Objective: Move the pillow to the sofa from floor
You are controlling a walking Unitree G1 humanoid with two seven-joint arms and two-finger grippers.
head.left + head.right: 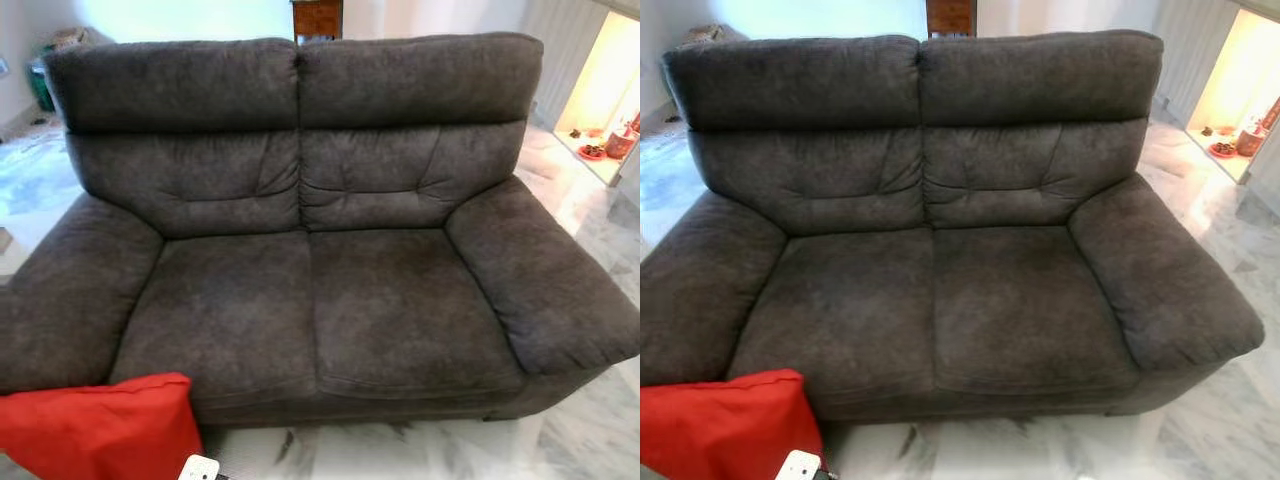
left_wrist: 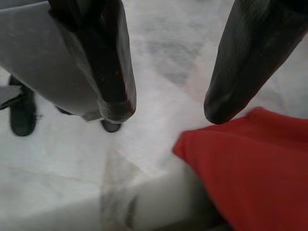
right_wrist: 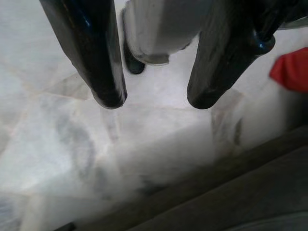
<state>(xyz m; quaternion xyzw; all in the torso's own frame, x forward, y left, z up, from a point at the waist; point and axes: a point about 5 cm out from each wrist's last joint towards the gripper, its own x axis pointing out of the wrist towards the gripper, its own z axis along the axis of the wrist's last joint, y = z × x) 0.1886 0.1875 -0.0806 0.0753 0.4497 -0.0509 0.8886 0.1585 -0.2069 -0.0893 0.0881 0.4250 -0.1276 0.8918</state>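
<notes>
- Pillow: bright red, plain.
- Sofa: dark charcoal grey, mottled fabric.
- Floor: white marble, grey veining.
- Left gripper, right gripper: black fingers.

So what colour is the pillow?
Red; the pillow shows best in the left eye view.

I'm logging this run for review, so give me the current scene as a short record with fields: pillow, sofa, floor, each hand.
pillow: red pillow, on the floor against the sofa's front, at the robot's left
sofa: dark grey two-seater, nothing lying on its seat cushions
floor: white marble
left hand: open, fingers apart above the floor, one fingertip just beside the pillow's corner, nothing held
right hand: open, above the floor near the sofa's base, holding nothing
task status: pillow not yet lifted
</notes>
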